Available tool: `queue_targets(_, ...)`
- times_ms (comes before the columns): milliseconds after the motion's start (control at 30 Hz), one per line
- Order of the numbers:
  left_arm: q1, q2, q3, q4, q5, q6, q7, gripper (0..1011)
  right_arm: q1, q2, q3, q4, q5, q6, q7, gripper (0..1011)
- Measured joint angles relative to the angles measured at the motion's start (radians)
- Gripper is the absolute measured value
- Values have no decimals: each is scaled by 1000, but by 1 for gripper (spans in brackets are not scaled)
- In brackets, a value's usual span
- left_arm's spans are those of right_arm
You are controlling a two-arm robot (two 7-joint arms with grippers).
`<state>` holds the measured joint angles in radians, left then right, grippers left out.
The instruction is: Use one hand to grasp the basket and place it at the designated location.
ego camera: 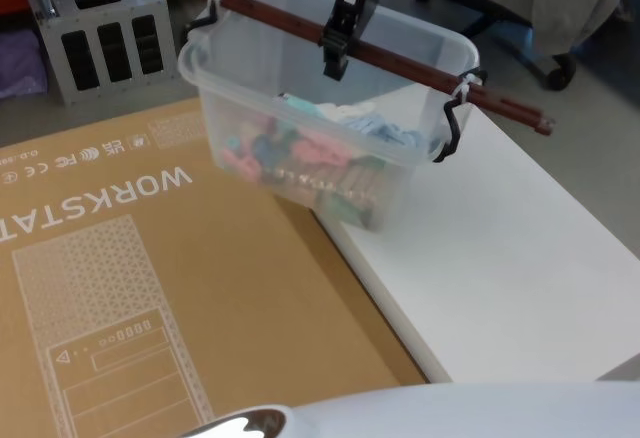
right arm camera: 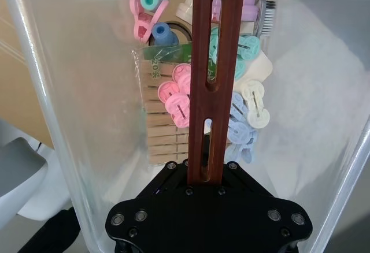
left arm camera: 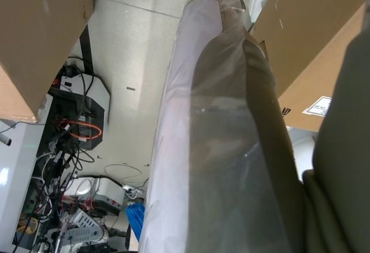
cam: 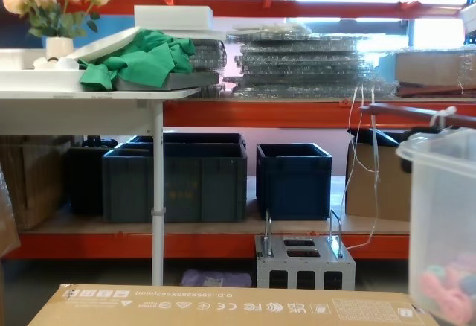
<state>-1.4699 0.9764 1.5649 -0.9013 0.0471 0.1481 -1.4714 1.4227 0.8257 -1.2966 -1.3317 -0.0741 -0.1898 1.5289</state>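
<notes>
- The basket point(ego camera: 330, 118) is viewed from above by the head camera, at 12 o'clock.
- It is seen side-on at 3 o'clock by the low, forward-facing chest camera point(cam: 442, 222).
- Its handle point(right arm camera: 217, 74) is viewed closely by the right wrist camera.
- The floor point(left arm camera: 133, 62) is faced by the left wrist camera.

Brown cardboard box point(ego camera: 150, 288) lying flat, white table point(ego camera: 520, 258) beside it, grey metal box point(ego camera: 105, 33) behind — dark blue crates point(cam: 178, 181) shelved.
</notes>
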Motion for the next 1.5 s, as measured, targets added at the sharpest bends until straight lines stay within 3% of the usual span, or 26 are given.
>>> queue_targets(967, 0, 0, 0, 0, 0, 0, 0, 0, -47, 113, 57, 67, -45, 103, 13, 0)
queue_targets(1200, 0, 0, 0, 0, 0, 0, 0, 0, -74, 150, 70, 82, -51, 174, 2, 0)
queue_targets(1500, 0, 0, 0, 0, 0, 0, 0, 0, -105, 149, 77, 149, -55, 227, 7, 0)
